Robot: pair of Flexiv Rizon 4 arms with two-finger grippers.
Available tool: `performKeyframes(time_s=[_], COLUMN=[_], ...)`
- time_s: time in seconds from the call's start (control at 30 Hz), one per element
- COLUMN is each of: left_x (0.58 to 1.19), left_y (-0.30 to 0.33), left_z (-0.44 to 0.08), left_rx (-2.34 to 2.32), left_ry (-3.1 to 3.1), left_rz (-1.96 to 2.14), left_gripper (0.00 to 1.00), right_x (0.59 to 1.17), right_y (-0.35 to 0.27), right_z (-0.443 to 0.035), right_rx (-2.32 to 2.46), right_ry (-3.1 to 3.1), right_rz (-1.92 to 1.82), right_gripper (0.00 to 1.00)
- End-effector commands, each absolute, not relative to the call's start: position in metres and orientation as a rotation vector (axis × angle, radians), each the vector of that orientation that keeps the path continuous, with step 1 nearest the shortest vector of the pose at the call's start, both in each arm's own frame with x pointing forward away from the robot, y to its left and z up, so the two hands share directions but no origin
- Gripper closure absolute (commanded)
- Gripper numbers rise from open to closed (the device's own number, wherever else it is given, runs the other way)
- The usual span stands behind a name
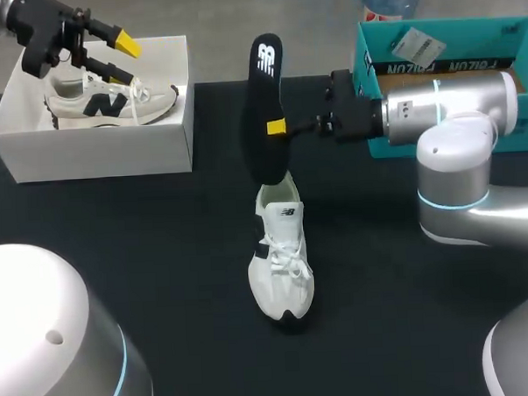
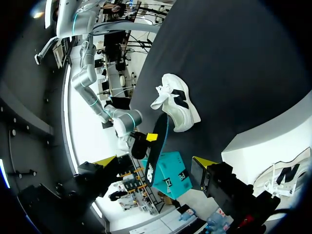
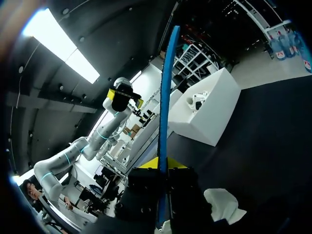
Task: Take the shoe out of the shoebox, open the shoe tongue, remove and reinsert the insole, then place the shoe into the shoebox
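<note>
Rounded grey housing of the left arm (image 1: 43,348) fills the near corner. Beyond it spreads a black table (image 1: 161,255). A white shoebox (image 1: 95,153) sits at the table's far left with a cream shoe (image 1: 111,101) inside, and a teal box (image 1: 432,41) stands at the far right. A white shoe (image 1: 282,272) lies mid-table, outside both boxes, toe toward the camera. A dark insole (image 1: 262,110) stands upright, its lower end at the shoe's opening, clamped between the fingers of the right gripper (image 1: 274,126). The left gripper (image 1: 125,62) hovers over the white shoebox, fingers spread and empty. The shoe is out and the insole is almost wholly free (coming out or going back in, unclear). Seating the insole and boxing the shoe appear to remain.
</note>
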State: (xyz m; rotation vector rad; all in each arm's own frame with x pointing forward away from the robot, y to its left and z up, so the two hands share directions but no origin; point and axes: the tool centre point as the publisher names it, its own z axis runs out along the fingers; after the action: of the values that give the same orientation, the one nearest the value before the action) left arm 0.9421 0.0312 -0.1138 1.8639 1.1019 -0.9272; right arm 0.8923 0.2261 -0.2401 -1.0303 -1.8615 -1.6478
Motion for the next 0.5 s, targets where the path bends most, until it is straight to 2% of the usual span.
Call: performKeyframes(time_s=[0.03, 0.5], left_x=[0.9416, 0.9416], left_y=[0.0314, 0.0314], left_z=[-0.1131, -0.1131], left_rx=[1.868, 1.868], left_ry=[1.103, 1.103], left_rz=[-0.924, -0.924], left_gripper=[0.0, 0.0], right_x=[0.8967, 0.8959], right_y=[0.2365, 0.2389], right_z=[-0.254, -0.2578], right_rx=[-1.033, -1.048], right_ry=[-1.854, -1.807], right_rz=[-1.659, -1.701], right_gripper=[1.0, 1.0])
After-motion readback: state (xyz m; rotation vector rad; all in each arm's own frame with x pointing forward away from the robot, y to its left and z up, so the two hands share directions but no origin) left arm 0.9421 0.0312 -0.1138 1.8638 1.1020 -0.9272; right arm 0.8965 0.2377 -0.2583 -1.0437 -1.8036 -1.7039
